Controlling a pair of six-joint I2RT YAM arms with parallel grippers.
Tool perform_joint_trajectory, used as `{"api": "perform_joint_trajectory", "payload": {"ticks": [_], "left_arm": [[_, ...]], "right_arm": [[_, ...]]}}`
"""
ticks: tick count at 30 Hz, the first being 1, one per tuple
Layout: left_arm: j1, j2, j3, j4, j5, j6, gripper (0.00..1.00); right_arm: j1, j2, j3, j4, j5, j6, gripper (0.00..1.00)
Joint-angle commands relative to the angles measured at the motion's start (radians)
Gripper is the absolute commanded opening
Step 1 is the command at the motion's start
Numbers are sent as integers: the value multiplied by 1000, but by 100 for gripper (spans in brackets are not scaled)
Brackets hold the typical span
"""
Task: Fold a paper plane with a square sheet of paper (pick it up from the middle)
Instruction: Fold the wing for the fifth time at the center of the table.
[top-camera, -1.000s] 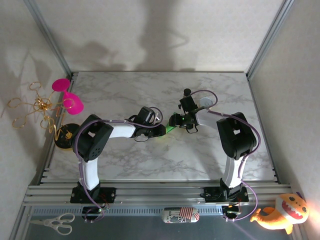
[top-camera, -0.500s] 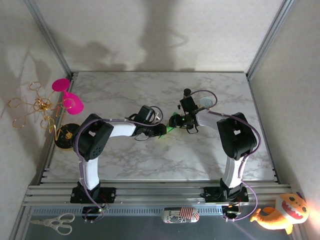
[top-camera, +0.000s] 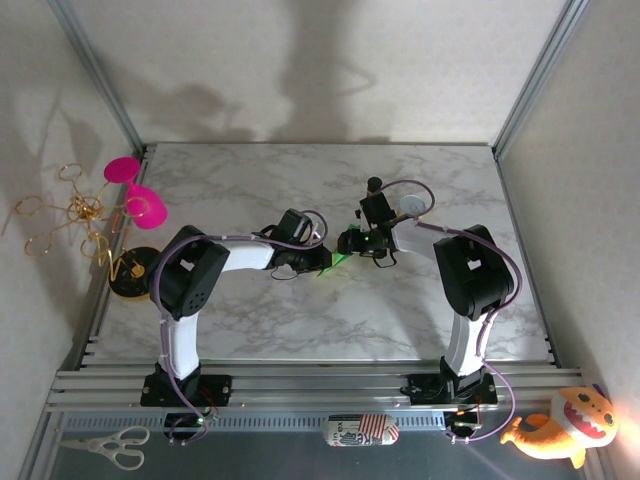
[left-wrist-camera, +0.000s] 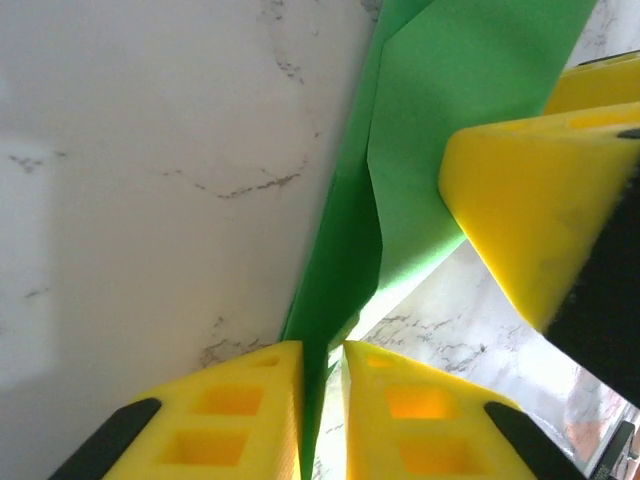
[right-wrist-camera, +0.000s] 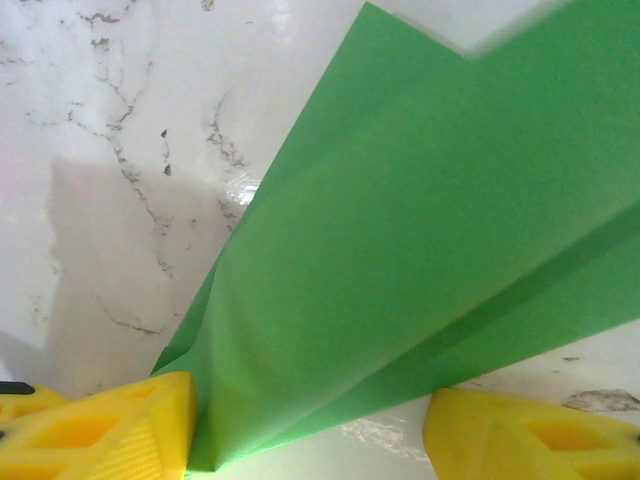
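The bright green sheet of paper (top-camera: 339, 260) lies mid-table, folded into a long narrow shape with layered flaps (left-wrist-camera: 450, 120). My left gripper (top-camera: 322, 262) comes at it from the left. In the left wrist view its jaws (left-wrist-camera: 322, 400) stand nearly together with a folded edge upright between them; the paper rests against the left pad, with a sliver of gap at the right one. My right gripper (top-camera: 352, 243) is at the paper's far end, open (right-wrist-camera: 310, 430), its pads wide apart astride the paper (right-wrist-camera: 420, 220). One right fingertip (left-wrist-camera: 520, 200) rests on the top layer.
A small white tape roll (top-camera: 408, 204) lies behind the right gripper. A gold wire stand (top-camera: 70, 215) with pink cups (top-camera: 135, 195) sits at the table's left edge. Scissors (top-camera: 100, 447) and a plush toy (top-camera: 560, 425) lie in front of the arm bases.
The left gripper's jaws have narrowed around the paper's folded edge, and its wrist has shifted slightly. The right gripper has opened a little and stayed in place.
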Motion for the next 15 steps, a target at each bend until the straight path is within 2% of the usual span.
{"api": "perform_joint_trajectory", "payload": {"ticks": [1, 4, 7, 11, 15], "left_arm": [[1, 60, -2, -19, -57, 11, 16], [1, 63, 2, -30, -60, 18, 16], [1, 73, 8, -39, -59, 22, 16], [1, 80, 13, -45, -54, 22, 15], [1, 79, 12, -50, -56, 24, 16]], "right_arm": [[-22, 131, -79, 45, 38, -23, 72], [-36, 95, -111, 101, -30, -28, 82], [-43, 80, -136, 129, -65, -57, 87], [-43, 72, -157, 134, -71, -98, 89], [-43, 75, -155, 110, -10, -115, 85]]}}
